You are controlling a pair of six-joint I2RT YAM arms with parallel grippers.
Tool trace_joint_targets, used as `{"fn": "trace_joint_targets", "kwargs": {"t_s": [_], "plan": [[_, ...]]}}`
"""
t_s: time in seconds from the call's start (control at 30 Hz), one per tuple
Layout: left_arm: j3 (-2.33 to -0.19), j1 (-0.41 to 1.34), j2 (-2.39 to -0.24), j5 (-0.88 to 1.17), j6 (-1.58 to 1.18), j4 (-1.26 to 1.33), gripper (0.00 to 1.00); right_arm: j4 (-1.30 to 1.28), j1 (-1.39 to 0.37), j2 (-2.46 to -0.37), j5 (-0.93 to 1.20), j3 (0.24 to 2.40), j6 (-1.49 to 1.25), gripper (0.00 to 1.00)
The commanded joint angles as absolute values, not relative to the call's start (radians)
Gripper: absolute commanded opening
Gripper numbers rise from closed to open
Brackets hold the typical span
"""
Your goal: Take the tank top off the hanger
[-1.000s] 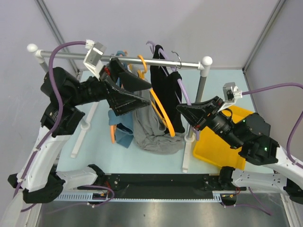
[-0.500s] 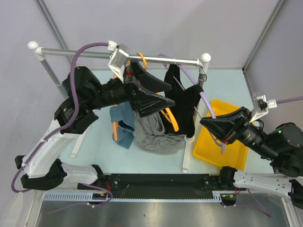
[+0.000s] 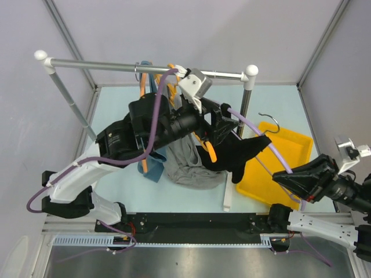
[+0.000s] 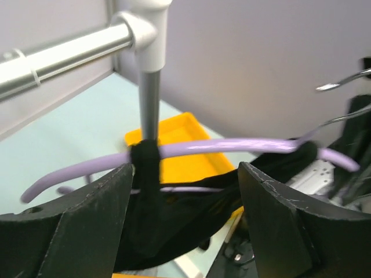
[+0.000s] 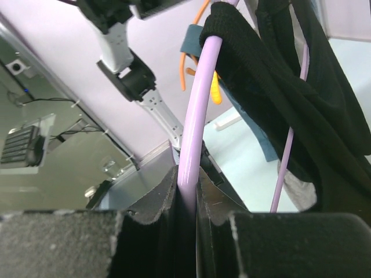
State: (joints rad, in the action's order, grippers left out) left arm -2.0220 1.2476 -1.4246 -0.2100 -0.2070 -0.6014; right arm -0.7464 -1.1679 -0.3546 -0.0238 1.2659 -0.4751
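Note:
The black tank top (image 3: pixel 232 152) hangs on a purple hanger (image 3: pixel 255 134) that is off the rail and tilted over the yellow bin. My right gripper (image 3: pixel 283 175) is shut on the hanger's lower end; the right wrist view shows the purple hanger arm (image 5: pixel 200 98) pinched between the jaws (image 5: pixel 186 179), with the tank top (image 5: pixel 278 87) draped above. My left gripper (image 3: pixel 223 124) is open at the tank top's upper end. In the left wrist view its jaws (image 4: pixel 185 174) straddle the black cloth (image 4: pixel 174 214) without closing, just below the purple hanger (image 4: pixel 232 145).
The rack rail (image 3: pixel 116 65) crosses the back, with its right post (image 3: pixel 246 104) beside the hanger. Orange hangers (image 3: pixel 173 75), a grey garment (image 3: pixel 185 165) and a blue garment (image 3: pixel 152 169) hang near the middle. The yellow bin (image 3: pixel 293 145) sits at the right.
My right gripper has pulled the purple hanger and tank top off the rail, toward the right and the near edge. My left arm swung right and now has its open jaws at the tank top.

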Motion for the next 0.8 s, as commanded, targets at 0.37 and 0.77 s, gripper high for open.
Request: {"fn": "trace_joint_targets", "kwargs": {"t_s": [0.37, 0.77], "plan": [[-2.06, 1.259, -1.462, -0.367, -0.184, -0.67, 0.47, -0.755, -1.187, -0.301, 0.071, 1.336, -0.459, 0.0], [-2.028, 1.261, -1.436, -0.301, -0.187, -0.683, 0.39, -0.726, -1.192, -0.278, 0.035, 1.338, -0.474, 0.0]]}}
